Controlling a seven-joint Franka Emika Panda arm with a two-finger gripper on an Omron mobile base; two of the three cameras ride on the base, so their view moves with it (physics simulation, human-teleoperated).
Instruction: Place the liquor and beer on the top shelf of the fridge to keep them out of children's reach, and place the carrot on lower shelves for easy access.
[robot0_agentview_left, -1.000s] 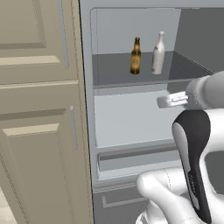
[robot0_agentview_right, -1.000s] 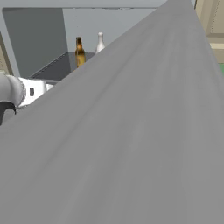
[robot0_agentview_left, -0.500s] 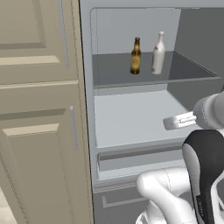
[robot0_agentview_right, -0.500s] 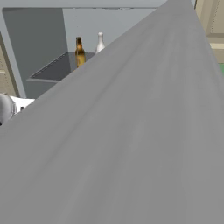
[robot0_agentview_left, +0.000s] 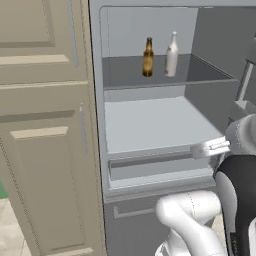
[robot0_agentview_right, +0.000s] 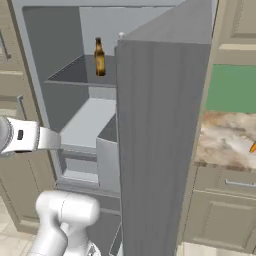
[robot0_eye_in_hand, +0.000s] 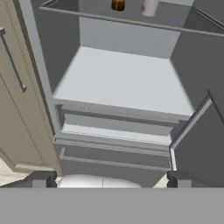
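The fridge (robot0_agentview_left: 220, 55) stands open. On its dark top shelf (robot0_agentview_left: 200, 75) the brown beer (robot0_agentview_left: 148, 57) and the pale liquor (robot0_agentview_left: 171, 48) stand upright side by side. Both bottles' bases show at the top of the hand view, beer (robot0_eye_in_hand: 118, 4) and liquor (robot0_eye_in_hand: 149, 6). In the right base view the beer (robot0_agentview_right: 99, 57) is plain and the door hides all but the liquor's cap (robot0_agentview_right: 121, 36). The carrot (robot0_agentview_right: 253, 147) lies on the counter at the far right. My gripper (robot0_eye_in_hand: 111, 180) is open and empty, hanging before the pale lower shelf (robot0_eye_in_hand: 122, 78); it also shows low right (robot0_agentview_left: 202, 149).
The grey fridge door (robot0_agentview_right: 160, 140) juts out between the fridge and the marble counter (robot0_agentview_right: 225, 140). Drawers (robot0_eye_in_hand: 118, 127) sit under the lower shelf. Beige cabinets (robot0_agentview_left: 45, 125) stand left of the fridge, and more (robot0_agentview_right: 220, 220) sit under the counter.
My hand has dropped from the top shelf's front to the lower shelf's front and drifted right. My base has backed away from the fridge, uncovering the counter in the right base view. The bottles stayed put.
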